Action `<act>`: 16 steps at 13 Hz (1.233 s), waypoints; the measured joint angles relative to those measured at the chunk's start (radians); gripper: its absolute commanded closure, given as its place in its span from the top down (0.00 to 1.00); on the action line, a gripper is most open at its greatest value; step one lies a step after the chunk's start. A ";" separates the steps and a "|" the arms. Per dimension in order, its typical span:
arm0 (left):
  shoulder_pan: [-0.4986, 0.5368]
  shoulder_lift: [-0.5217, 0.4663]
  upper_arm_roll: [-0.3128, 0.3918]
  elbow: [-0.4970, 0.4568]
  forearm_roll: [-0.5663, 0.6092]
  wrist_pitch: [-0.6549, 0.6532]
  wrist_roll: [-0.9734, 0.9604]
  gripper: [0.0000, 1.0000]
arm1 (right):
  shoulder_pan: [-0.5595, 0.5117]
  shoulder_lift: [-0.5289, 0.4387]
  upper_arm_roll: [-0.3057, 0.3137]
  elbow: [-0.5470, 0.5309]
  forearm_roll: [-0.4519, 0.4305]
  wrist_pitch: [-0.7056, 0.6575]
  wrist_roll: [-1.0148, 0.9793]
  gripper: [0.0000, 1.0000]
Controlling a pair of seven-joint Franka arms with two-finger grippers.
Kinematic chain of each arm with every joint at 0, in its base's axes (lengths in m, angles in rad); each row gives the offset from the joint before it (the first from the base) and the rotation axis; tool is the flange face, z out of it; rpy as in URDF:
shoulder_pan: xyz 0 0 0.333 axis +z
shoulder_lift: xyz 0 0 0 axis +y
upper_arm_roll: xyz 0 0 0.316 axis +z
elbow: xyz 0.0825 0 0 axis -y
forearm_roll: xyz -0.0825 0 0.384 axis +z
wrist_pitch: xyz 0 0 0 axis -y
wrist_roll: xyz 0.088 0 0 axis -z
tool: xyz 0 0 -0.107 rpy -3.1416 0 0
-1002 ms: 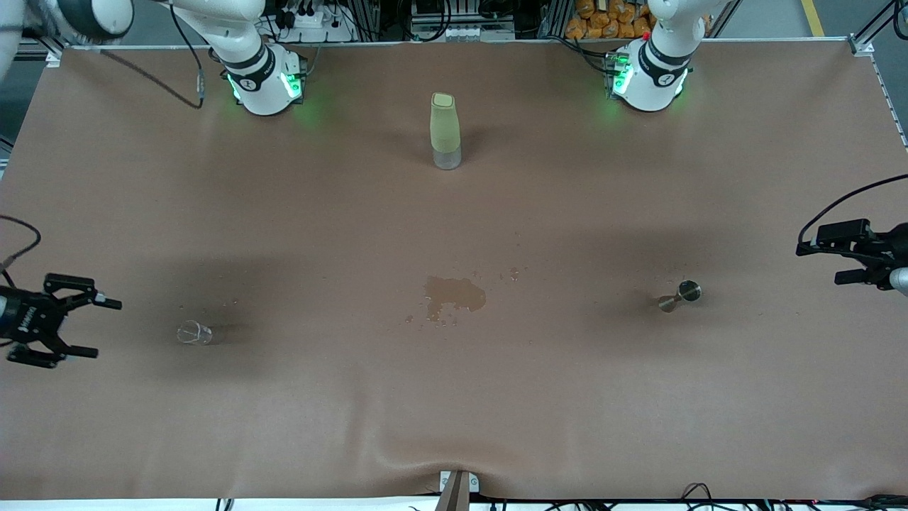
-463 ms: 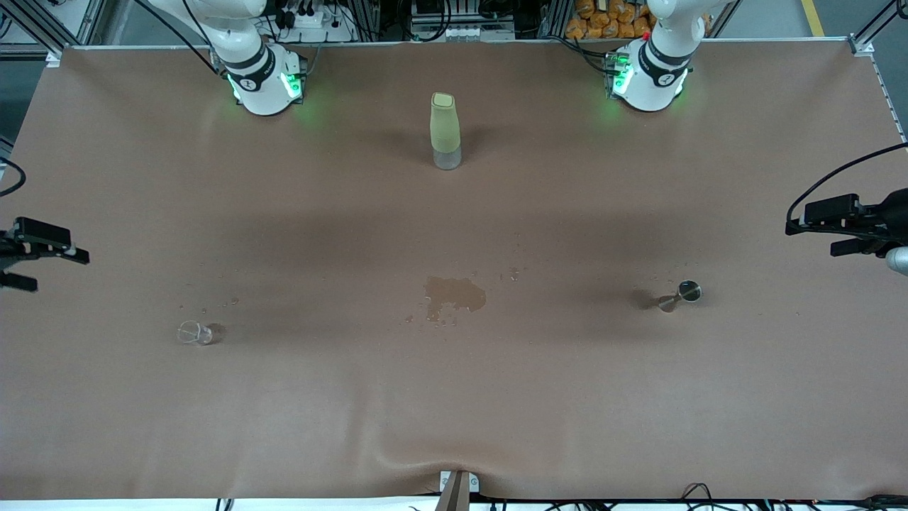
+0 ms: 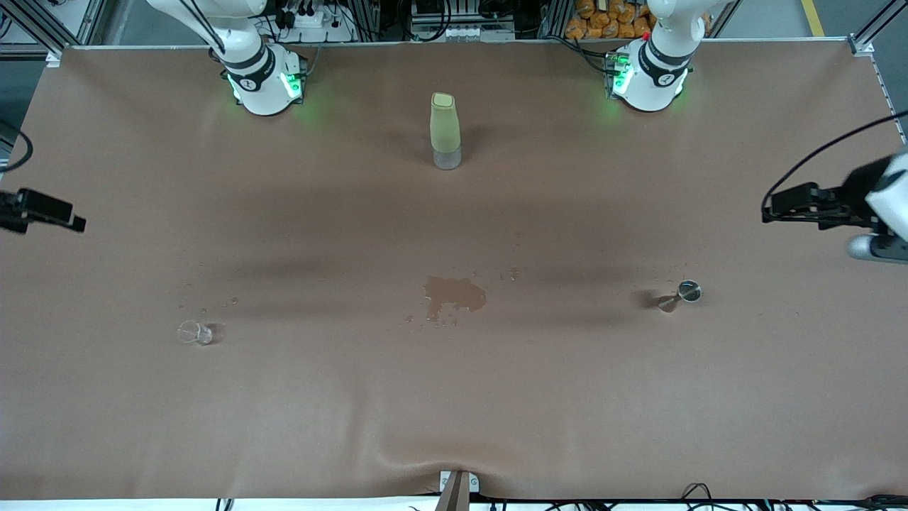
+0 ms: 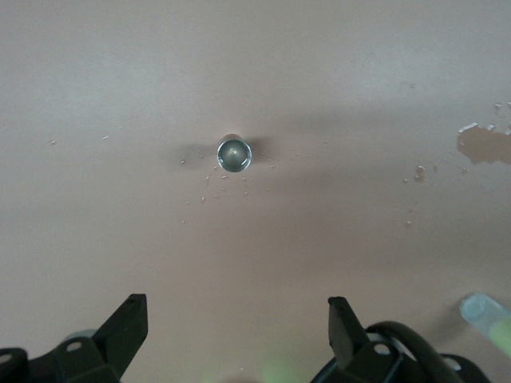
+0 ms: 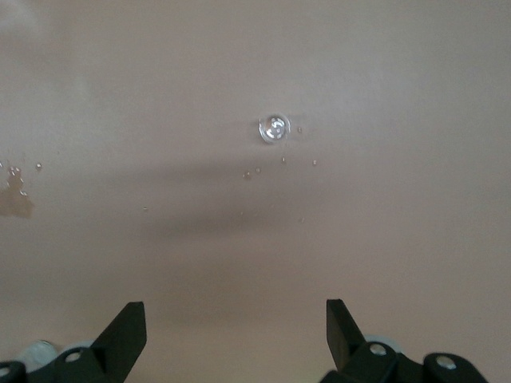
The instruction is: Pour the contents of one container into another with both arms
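Note:
The tiny clear glass cup [image 3: 194, 332] stands upright on the brown table toward the right arm's end, with small droplets around it. It also shows in the right wrist view as the cup [image 5: 273, 128]. The steel jigger [image 3: 681, 295] stands toward the left arm's end and is seen from above as the jigger [image 4: 234, 154]. My right gripper [image 3: 42, 211] hangs over the table's edge at its end, open and empty [image 5: 235, 323], well apart from the cup. My left gripper [image 3: 798, 204] hangs over the other end, open and empty [image 4: 237, 319], well apart from the jigger.
A wet spill [image 3: 454, 293] darkens the table's middle, between cup and jigger. A tall pale-green bottle [image 3: 445, 131] stands between the two arm bases, farther from the front camera. The tablecloth bulges at the near edge [image 3: 454, 458].
Both grippers have risen and drawn back toward their bases; the right one moved most, away from the cup. Cup and jigger have stayed put.

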 measured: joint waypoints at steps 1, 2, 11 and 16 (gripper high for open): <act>-0.002 -0.008 -0.016 -0.004 0.015 0.000 -0.055 1.00 | 0.029 -0.052 0.000 -0.050 -0.033 0.008 0.047 1.00; -0.001 -0.014 -0.026 -0.007 0.032 0.001 -0.095 1.00 | 0.065 -0.099 0.000 -0.096 -0.069 0.018 0.079 1.00; 0.041 -0.066 0.023 -0.024 0.096 0.030 -0.133 1.00 | 0.071 -0.172 -0.042 -0.184 -0.087 0.036 -0.007 1.00; 0.045 -0.069 0.095 -0.023 0.091 0.030 -0.132 1.00 | 0.061 -0.172 -0.038 -0.150 -0.077 0.048 -0.017 1.00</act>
